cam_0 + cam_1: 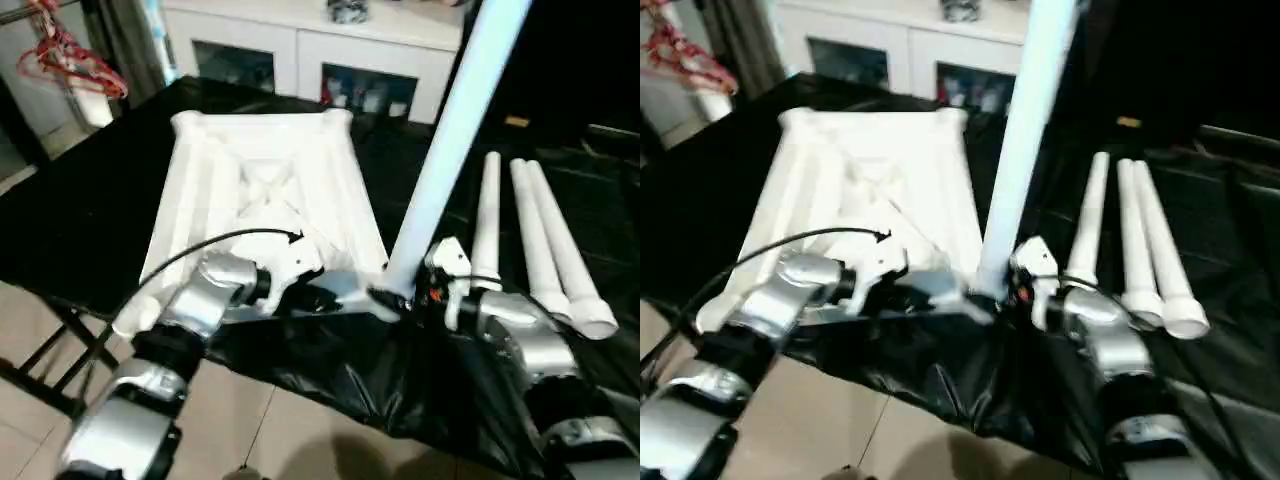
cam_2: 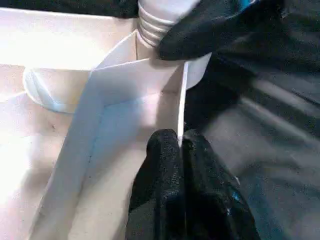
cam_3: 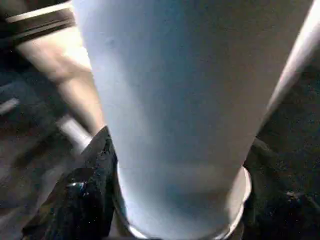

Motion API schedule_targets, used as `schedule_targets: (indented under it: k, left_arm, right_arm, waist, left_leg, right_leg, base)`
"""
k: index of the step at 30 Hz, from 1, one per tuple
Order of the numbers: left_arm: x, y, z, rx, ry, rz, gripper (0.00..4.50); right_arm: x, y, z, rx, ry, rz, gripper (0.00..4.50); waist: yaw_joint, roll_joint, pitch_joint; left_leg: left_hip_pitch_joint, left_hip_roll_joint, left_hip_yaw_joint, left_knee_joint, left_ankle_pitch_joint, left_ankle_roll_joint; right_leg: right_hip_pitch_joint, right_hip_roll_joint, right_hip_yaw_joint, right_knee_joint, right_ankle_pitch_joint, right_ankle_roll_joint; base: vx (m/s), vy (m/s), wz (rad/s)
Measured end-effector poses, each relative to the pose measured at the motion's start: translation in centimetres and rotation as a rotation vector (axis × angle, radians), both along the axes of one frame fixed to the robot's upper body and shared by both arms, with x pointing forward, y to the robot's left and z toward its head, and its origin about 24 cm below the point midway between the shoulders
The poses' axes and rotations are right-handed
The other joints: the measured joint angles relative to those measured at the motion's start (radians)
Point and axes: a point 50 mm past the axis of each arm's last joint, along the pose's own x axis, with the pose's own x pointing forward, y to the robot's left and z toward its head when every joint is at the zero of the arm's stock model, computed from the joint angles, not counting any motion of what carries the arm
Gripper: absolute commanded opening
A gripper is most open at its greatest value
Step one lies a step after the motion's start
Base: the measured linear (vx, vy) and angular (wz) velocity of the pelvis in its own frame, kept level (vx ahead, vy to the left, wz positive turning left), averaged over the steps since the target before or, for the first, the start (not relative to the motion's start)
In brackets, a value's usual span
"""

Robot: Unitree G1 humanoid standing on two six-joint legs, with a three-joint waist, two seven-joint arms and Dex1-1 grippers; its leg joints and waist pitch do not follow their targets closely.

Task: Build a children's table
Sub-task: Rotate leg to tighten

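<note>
My left claw (image 2: 182,150) is pinched together on the thin white plastic wall at the near corner of the large white rectangular tabletop (image 1: 265,190), which lies ribbed underside up on the bench (image 1: 90,210) draped in black sheeting, stretching away from that claw toward the far side. Just beyond my left fingertips (image 2: 165,155) the round corner socket (image 2: 200,75) holds the threaded end of a long white round tube leg (image 1: 450,140), which rises steeply from the socket and leans away to the right. My right claw (image 3: 175,200) straddles this leg low down, near the socket, one black finger (image 3: 85,195) on each side of the tube and set about as wide as it; I cannot tell whether they press on it. To the right of my right claw three more white tube legs (image 1: 545,245) lie side by side on the black sheeting, near one another, reaching away from me. Past the tabletop's far edge stands a white cabinet with glass doors (image 1: 300,55), and off to the far left hang red clothes hangers (image 1: 70,60).
</note>
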Motion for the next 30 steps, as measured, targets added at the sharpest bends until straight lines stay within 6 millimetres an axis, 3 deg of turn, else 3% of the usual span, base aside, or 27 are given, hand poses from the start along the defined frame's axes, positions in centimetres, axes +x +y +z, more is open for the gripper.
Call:
schedule_targets:
  k: [6,9,16,20,30]
  left_arm:
    - [0.4,-2.0,-0.3,0.002,-0.036,0.113,0.0]
    - [0.4,-2.2,-0.3,0.002,-0.045,0.112,0.0]
    - [0.5,-2.7,-0.2,0.005,-0.066,0.102,0.0]
    - [0.4,-3.4,-0.1,0.008,-0.089,0.077,0.0]
    - [0.7,-3.3,0.0,0.009,-0.118,0.081,0.0]
  right_arm:
    - [1.1,1.2,-0.4,0.019,-0.012,-0.293,2.76]
    - [1.2,1.2,-0.3,0.019,-0.02,-0.319,3.45]
    - [1.2,1.2,-0.2,0.015,-0.034,-0.332,3.87]
    - [0.7,-0.3,0.1,-0.031,-0.064,-0.308,3.87]
    - [-1.8,-4.4,1.4,-0.095,-0.069,-0.121,3.87]
  waist:
    - [-0.003,0.004,-0.002]
    - [-0.002,0.006,-0.002]
    - [0.001,0.01,-0.002]
    - [0.014,0.01,-0.001]
    - [0.013,0.011,0.0]
  left_leg:
    - [0.002,-0.001,0.0,-0.003,0.0,0.0]
    - [0.002,-0.001,0.0,-0.003,0.0,0.0]
    - [0.0,-0.001,0.0,-0.003,0.0,0.0]
    - [-0.004,-0.001,0.0,-0.003,0.0,0.0]
    - [-0.007,-0.001,0.0,-0.003,0.002,0.003]
  right_leg:
    - [0.001,0.0,0.0,0.0,0.001,0.001]
    - [0.001,0.0,0.0,0.0,0.001,0.001]
    - [0.001,0.0,0.001,0.0,0.003,-0.004]
    - [0.0,0.0,0.002,0.0,0.003,-0.003]
    - [-0.002,0.0,0.002,0.0,0.0,0.002]
  base:
    - [0.0,0.0,0.0]
    - [0.0,0.0,0.0]
    - [0.0,0.0,0.0]
    - [0.0,0.0,0.0]
    - [0.0,0.0,0.0]
